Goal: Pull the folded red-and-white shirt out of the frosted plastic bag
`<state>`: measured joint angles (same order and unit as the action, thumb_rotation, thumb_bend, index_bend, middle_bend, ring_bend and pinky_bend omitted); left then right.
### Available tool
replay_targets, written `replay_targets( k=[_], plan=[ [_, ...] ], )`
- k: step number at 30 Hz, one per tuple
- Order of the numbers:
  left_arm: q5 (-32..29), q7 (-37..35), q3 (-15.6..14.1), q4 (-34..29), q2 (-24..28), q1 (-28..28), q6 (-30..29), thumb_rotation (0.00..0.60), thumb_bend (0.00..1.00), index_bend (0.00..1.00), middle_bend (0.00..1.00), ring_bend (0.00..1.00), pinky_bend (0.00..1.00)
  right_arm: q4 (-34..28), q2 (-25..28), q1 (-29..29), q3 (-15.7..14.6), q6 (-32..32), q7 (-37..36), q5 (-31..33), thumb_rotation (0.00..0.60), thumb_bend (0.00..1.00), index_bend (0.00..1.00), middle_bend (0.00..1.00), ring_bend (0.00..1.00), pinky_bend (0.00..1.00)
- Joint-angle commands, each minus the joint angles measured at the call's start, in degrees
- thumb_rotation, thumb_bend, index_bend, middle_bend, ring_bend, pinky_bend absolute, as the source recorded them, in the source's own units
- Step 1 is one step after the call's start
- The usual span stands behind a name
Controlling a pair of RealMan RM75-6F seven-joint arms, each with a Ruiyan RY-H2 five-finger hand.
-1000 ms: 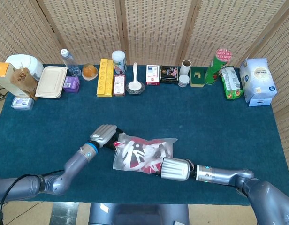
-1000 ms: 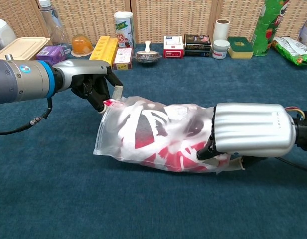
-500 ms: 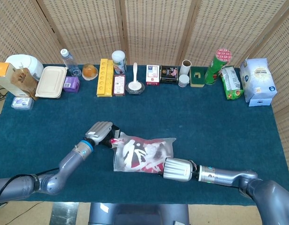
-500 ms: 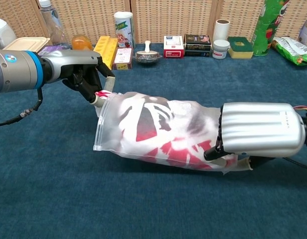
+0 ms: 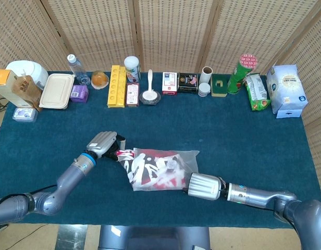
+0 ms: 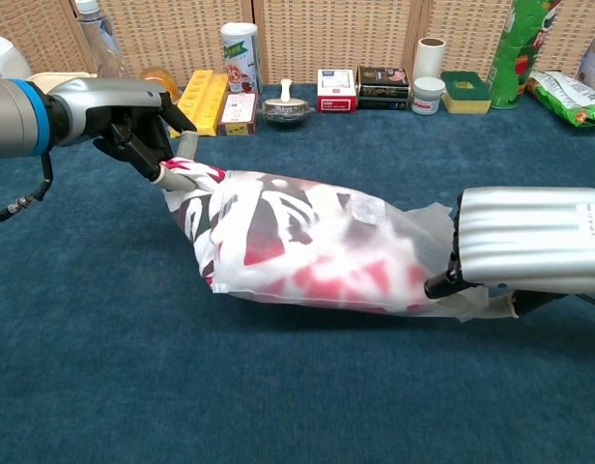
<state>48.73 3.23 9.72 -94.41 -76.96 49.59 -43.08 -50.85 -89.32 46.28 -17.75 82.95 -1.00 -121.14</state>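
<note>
The frosted plastic bag (image 5: 168,169) (image 6: 375,246) lies on the blue tablecloth near the front edge. Inside it is the folded red-and-white shirt (image 6: 278,227). A corner of the shirt (image 5: 125,159) sticks out of the bag's left mouth. My left hand (image 5: 102,143) (image 6: 133,121) pinches that corner. My right hand (image 5: 205,186) (image 6: 524,242) grips the bag's right end against the table; its fingers are mostly hidden under its silver back.
A row of items lines the table's far edge: a bottle (image 5: 74,67), a lunch box (image 5: 56,90), a yellow tray (image 5: 116,86), small boxes (image 5: 170,82), a green can (image 5: 238,73) and a white pack (image 5: 286,91).
My left hand has moved left with the shirt's corner, drawing part of the shirt out of the bag's mouth. My right hand has shifted right with the bag's end.
</note>
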Motion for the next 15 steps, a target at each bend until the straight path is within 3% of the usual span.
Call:
replay_targets(
  k=[1, 15],
  plan=[
    [1.0, -1.0, 0.2, -0.3, 1.1, -0.5, 0.4, 0.6, 0.42, 0.82, 1.0, 1.0, 1.0, -1.1, 1.3, -0.4, 0.0, -0.8, 0.7, 0.6, 0.6, 0.48, 0.8, 0.92, 1.0, 1.0],
    [4.3, -5.9, 0.2, 0.9, 7.0, -4.0, 0.9, 0.6, 0.42, 0.82, 1.0, 1.0, 1.0, -2.1, 6.4, -3.7, -0.2, -1.9, 1.7, 2.9, 0.6, 0.48, 0.81, 0.93, 1.0, 1.0]
  ],
)
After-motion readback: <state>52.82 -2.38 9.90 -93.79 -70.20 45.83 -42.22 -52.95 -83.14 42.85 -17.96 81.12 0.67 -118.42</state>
